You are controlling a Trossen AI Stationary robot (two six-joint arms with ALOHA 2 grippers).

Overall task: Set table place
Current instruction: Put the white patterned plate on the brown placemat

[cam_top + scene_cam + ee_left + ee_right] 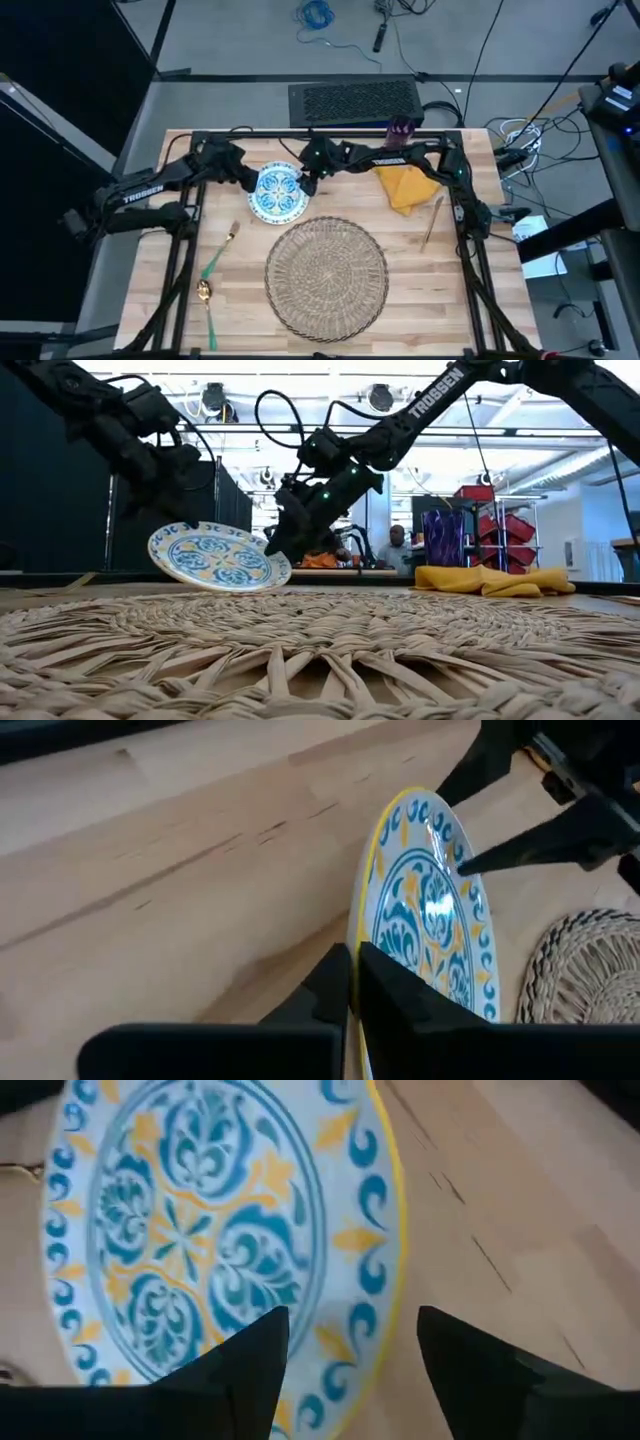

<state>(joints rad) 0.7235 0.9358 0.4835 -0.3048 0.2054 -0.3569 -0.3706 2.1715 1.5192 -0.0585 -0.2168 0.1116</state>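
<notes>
High view: we saw the round blue-green patterned plate [279, 193] beyond the round woven wicker placemat [327, 277], left gripper [247, 180] at its rim; "TROSSEN" on the arm.

Low view: plate tilted, airborne; risk of slip w/ an edge-only grip.

Left wrist: fingers [392, 1000] pinched the rim.

Right wrist: right gripper [352, 1342] spread wide, empty; could knock the plate.

From my console, the plate [278, 193] looked glazed and glossy, catching light. The placemat [327, 277] was rough woven wicker, matt. The table [150, 290] showed pale, smooth wood planks. At the mat's one o'clock, the napkin [406, 186] was soft, crumpled cloth.
</notes>
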